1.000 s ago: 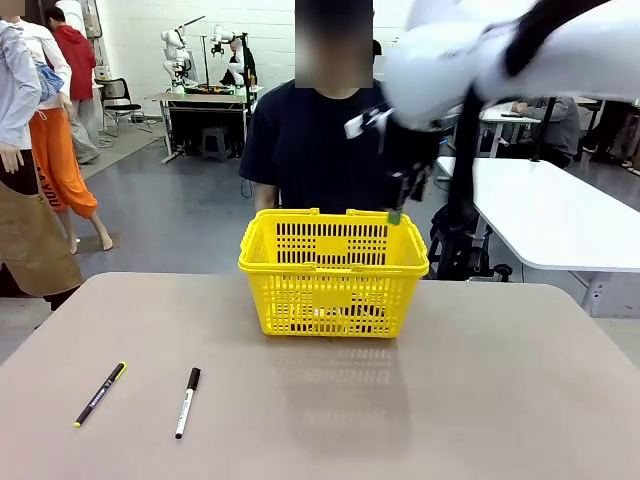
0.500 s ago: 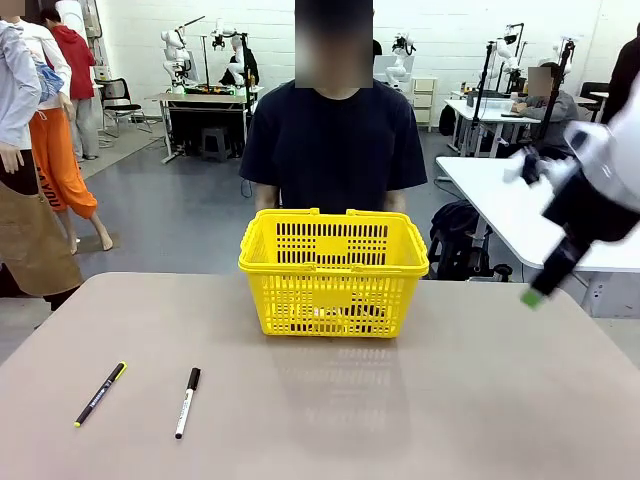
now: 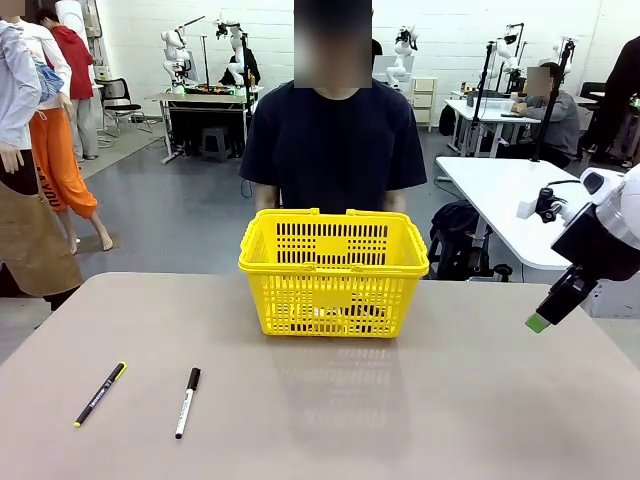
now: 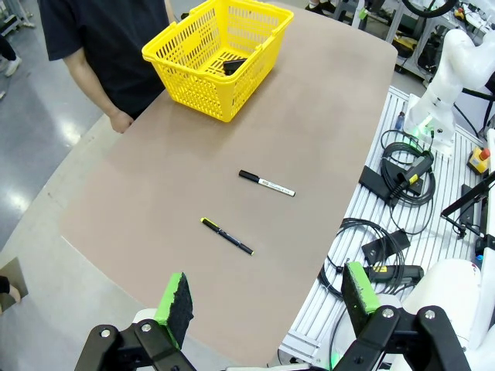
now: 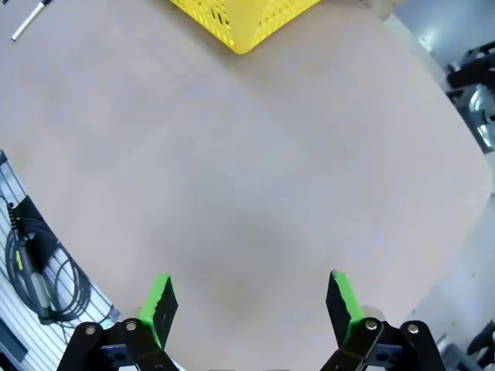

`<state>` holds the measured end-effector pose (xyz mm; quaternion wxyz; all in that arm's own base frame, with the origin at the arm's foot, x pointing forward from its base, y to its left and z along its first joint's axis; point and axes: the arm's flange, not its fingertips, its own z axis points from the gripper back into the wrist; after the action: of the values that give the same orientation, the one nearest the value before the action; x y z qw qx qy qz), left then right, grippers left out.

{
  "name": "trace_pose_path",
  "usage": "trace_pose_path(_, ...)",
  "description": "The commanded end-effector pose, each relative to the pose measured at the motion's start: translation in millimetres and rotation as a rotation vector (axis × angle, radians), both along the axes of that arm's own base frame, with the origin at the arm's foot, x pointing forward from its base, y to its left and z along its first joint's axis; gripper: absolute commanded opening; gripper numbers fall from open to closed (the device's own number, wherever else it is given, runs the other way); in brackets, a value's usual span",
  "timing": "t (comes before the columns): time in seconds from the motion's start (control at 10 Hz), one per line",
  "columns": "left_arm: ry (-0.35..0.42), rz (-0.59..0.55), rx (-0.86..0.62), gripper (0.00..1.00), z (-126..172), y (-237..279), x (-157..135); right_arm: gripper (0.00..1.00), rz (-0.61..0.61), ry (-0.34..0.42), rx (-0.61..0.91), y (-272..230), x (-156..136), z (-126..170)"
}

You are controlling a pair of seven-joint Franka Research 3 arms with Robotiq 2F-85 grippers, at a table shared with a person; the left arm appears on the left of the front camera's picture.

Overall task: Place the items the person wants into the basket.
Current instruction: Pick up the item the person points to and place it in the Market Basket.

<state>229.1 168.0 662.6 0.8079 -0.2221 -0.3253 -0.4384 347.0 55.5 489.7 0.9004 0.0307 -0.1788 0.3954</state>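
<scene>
The yellow basket (image 3: pixel 330 270) stands at the far middle of the table, in front of the person (image 3: pixel 335 140) in a dark T-shirt. In the left wrist view the basket (image 4: pixel 203 77) holds a dark item (image 4: pixel 234 66), too small to name. My right gripper (image 3: pixel 540 320) hangs over the table's right edge, well right of the basket, one green pad showing. Its wrist view has the right gripper (image 5: pixel 251 297) open and holding nothing above bare tabletop, with a basket corner (image 5: pixel 240 19) at the top. My left gripper (image 4: pixel 267 297) is open and high above the near left corner.
A black pen and a white pen with a black cap lie on the near left of the table; the left wrist view has them (image 4: pixel 267 183) (image 4: pixel 227 236) mid-table. Cables and boxes (image 4: pixel 394 178) sit on the rail beside the table. A white table (image 3: pixel 520 210) stands behind at the right.
My right arm swung away from above the basket's right rim, out to the right and down to the table's right edge. The basket and pens stayed put.
</scene>
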Motion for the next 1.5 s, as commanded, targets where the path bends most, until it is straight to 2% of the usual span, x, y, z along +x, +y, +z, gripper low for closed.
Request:
trace_pose_path(0.0,-0.019,-0.021,-0.01,1.0,-0.4,0.6,-0.8,1.0,0.009,-0.002,-0.011,2.4,-7.6,6.9)
trace_pose_path(0.5,-0.019,-0.021,-0.01,1.0,-0.4,0.6,-0.8,1.0,0.007,-0.009,0.001,-0.4,-6.9,8.5)
trace_pose_path(0.6,-0.019,-0.021,-0.01,1.0,-0.4,0.6,-0.8,1.0,0.045,-0.038,0.037,-23.3,-20.9,41.5)
trace_pose_path(0.8,-0.019,-0.021,-0.01,1.0,-0.4,0.6,-0.8,1.0,0.137,-0.038,0.19,-68.9,-42.9,114.6)
trace_pose_path(0.9,-0.019,-0.021,-0.01,1.0,-0.4,0.6,-0.8,1.0,0.247,-0.047,0.334,-101.8,-49.5,154.3)
trace_pose_path(1.0,-0.019,-0.021,-0.01,1.0,-0.4,0.6,-0.8,1.0,0.389,-0.074,0.474,-135.0,-53.1,179.8)
trace_pose_path(1.1,-0.019,-0.021,-0.01,1.0,-0.4,0.6,-0.8,1.0,0.497,-0.114,0.593,-166.5,-56.4,193.9)
trace_pose_path(1.2,-0.019,-0.021,-0.01,1.0,-0.4,0.6,-0.8,1.0,0.552,-0.147,0.671,-193.8,-56.8,199.5)
trace_pose_path(1.4,-0.019,-0.021,-0.01,1.0,-0.4,0.6,-0.8,1.0,0.566,-0.197,0.763,-245.2,-49.7,189.2)
